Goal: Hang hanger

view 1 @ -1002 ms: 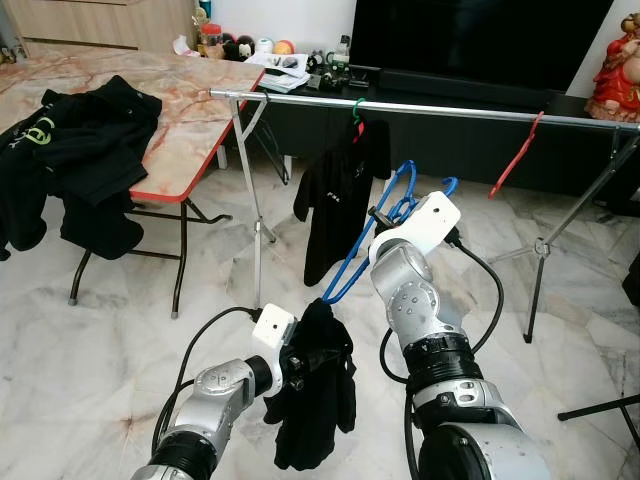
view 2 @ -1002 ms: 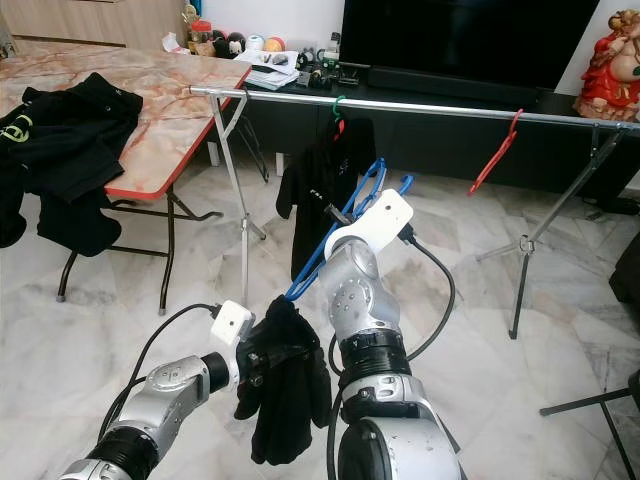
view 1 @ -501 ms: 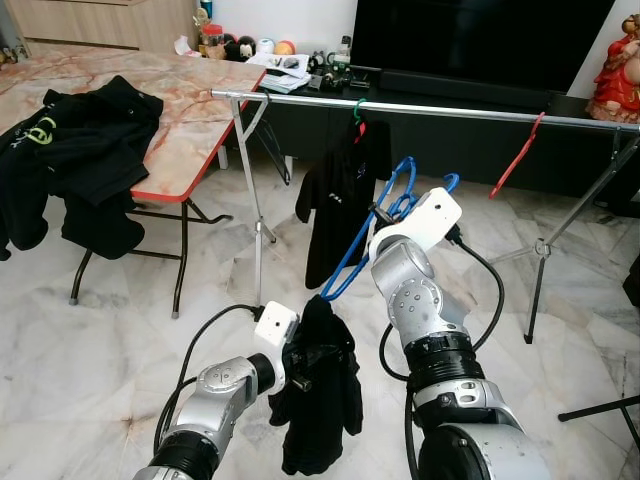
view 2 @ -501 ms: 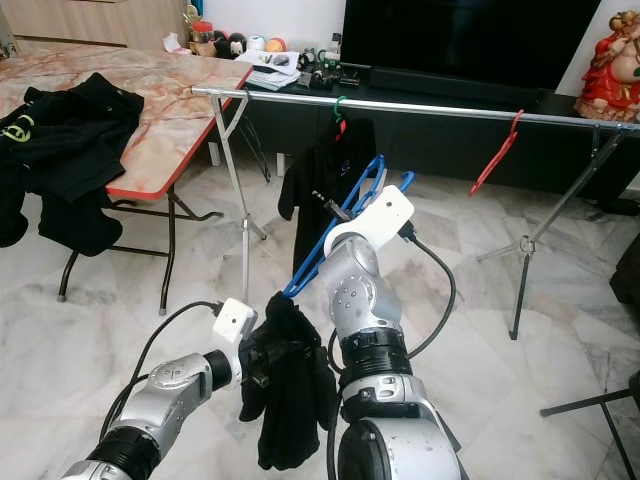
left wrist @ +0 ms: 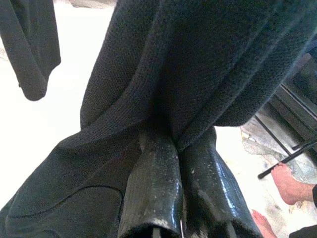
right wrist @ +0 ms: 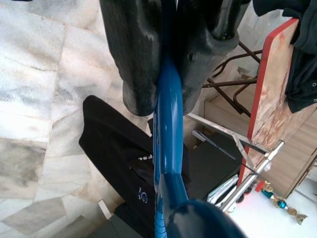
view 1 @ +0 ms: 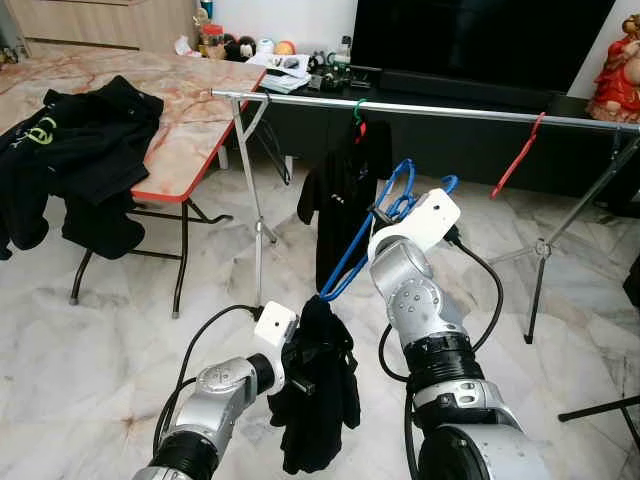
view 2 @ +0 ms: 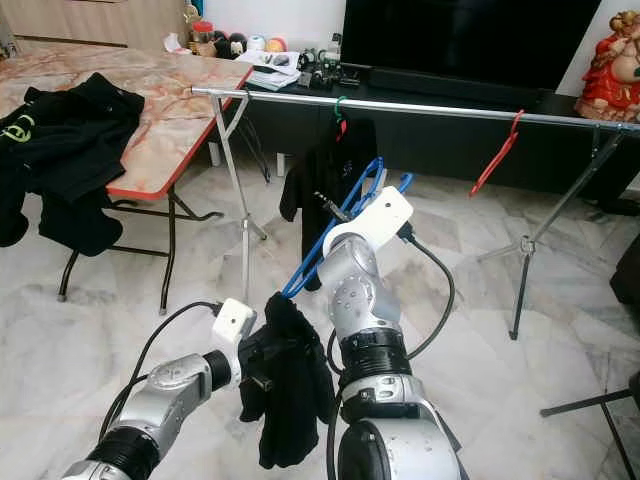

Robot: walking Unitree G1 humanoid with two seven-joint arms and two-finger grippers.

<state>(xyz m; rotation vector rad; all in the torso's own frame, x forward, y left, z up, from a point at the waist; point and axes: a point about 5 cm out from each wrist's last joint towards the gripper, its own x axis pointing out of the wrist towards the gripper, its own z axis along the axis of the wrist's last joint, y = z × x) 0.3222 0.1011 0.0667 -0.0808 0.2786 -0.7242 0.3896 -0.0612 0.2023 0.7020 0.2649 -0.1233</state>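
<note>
Black garment (view 1: 318,395) bunched low on our left, the left hand (left wrist: 173,163) clamped tight on it; to its right our right hand (right wrist: 166,64) pinches the blue hanger (view 1: 365,240), raised below the steel rail (view 1: 450,108).

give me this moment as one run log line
left tool: shut on black garment | right tool: shut on blue hanger, held below the rail | hanger tip at garment top | not yet hung
</note>
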